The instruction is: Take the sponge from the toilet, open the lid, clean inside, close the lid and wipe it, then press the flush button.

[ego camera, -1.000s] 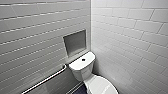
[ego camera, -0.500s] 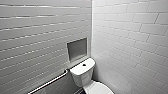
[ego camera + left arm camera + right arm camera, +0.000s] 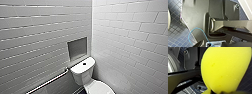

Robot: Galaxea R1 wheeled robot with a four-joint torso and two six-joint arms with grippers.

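There is one toilet (image 3: 82,73) with one flush button (image 3: 84,63), one yellow sponge (image 3: 224,68), one wall niche (image 3: 77,48), one grab rail (image 3: 47,82) and one blue cable (image 3: 192,32).

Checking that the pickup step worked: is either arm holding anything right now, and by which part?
The right gripper holds the yellow sponge, apparently pinched at one narrowed end. The jaws themselves are hard to make out.

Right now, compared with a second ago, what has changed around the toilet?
Only the camera moved: the toilet and wall niche sit slightly lower in the head view. None of the things shifted; the lid is down as before, and the grab rail is unchanged.
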